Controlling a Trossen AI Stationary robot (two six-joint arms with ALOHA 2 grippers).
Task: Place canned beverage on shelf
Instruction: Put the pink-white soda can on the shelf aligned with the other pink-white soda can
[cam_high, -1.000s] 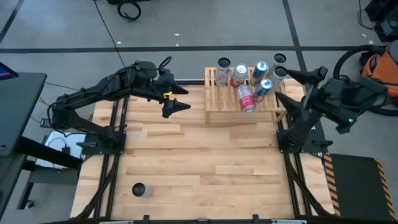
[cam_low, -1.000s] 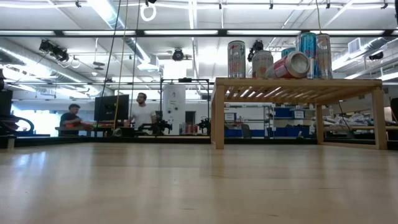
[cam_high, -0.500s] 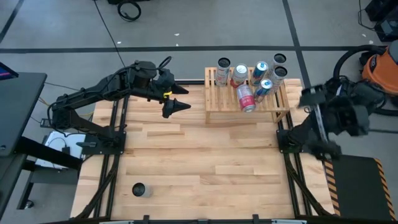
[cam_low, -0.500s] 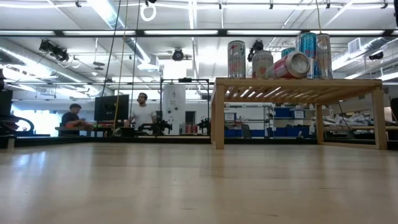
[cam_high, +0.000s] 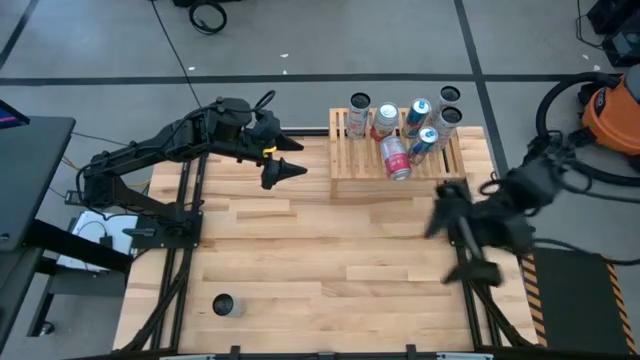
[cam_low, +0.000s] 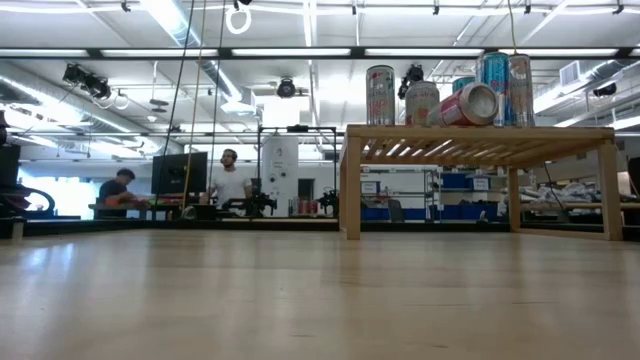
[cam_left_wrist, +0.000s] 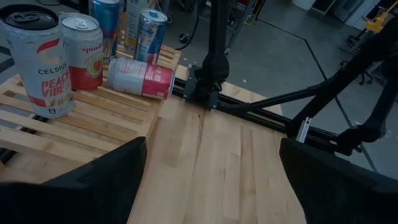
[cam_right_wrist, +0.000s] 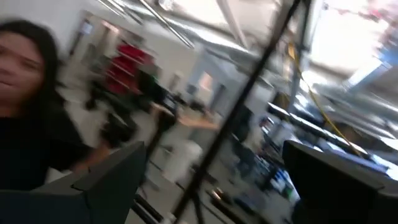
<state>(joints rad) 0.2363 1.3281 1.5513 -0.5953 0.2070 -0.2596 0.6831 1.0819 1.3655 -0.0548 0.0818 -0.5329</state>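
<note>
The light-wood slatted shelf (cam_high: 395, 160) stands at the table's far right. Several cans stand upright on it (cam_left_wrist: 37, 59), and a red-and-white can (cam_high: 395, 158) lies on its side among them. A dark can (cam_high: 224, 305) stands alone near the table's front left corner. My left gripper (cam_high: 298, 170) hovers open above the table, left of the shelf, pointing toward it (cam_left_wrist: 211, 155). My right gripper (cam_high: 440, 215) is open in the air just in front of the shelf's right end; its wrist view (cam_right_wrist: 214, 155) shows only the blurred room.
Bare wood tabletop (cam_high: 320, 260) lies between the arms and in front of the shelf. In the low view the shelf (cam_low: 480, 135) stands on legs with room beneath it. People show in the room beyond the table (cam_low: 228, 180).
My right gripper has swung from the shelf's right end toward the table's near edge and inward over the table. It turned sharply as it went and stayed open. The cans and the shelf have kept still.
</note>
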